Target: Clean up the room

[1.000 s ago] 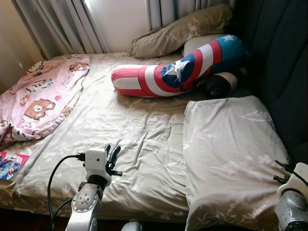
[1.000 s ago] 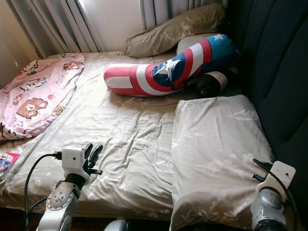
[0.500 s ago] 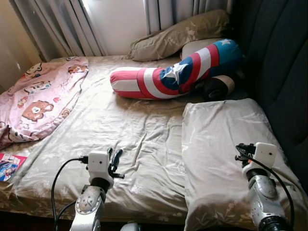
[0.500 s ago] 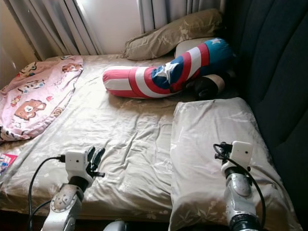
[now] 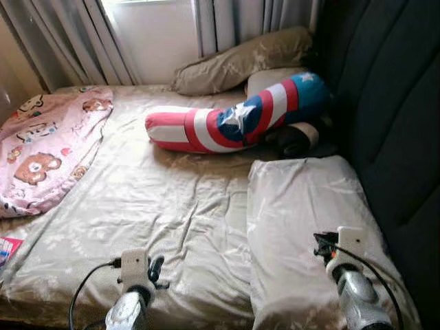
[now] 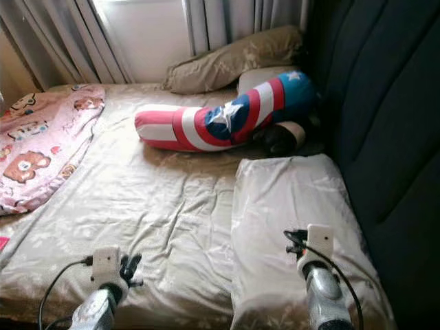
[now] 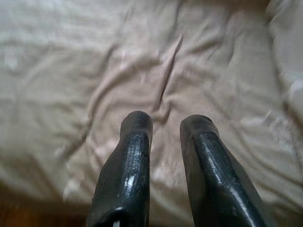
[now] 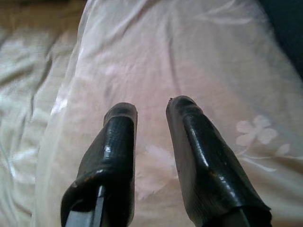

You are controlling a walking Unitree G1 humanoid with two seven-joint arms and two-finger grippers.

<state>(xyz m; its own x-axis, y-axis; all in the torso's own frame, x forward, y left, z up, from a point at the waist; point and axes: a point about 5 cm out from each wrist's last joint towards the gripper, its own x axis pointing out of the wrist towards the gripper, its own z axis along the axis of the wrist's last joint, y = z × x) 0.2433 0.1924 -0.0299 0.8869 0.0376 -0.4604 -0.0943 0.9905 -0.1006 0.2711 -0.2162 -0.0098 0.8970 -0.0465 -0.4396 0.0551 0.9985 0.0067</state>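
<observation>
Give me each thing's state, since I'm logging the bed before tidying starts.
Sheet: wrinkled.
Near pillow: lying flat by the headboard.
Striped bolster: lying across the bed.
Far pillow: leaning by the curtains.
Pink blanket: bunched at the bed's left edge.
Left gripper: open, empty, above the sheet.
Right gripper: open, empty, above the near pillow.

Three pillows point(image 5: 302, 220), one bolster point(image 5: 234, 120), one blanket point(image 5: 41, 148)

Daylight glares through the window point(image 5: 155, 31), the headboard point(image 5: 385, 103) lies dark, and wrist views blur softly.
</observation>
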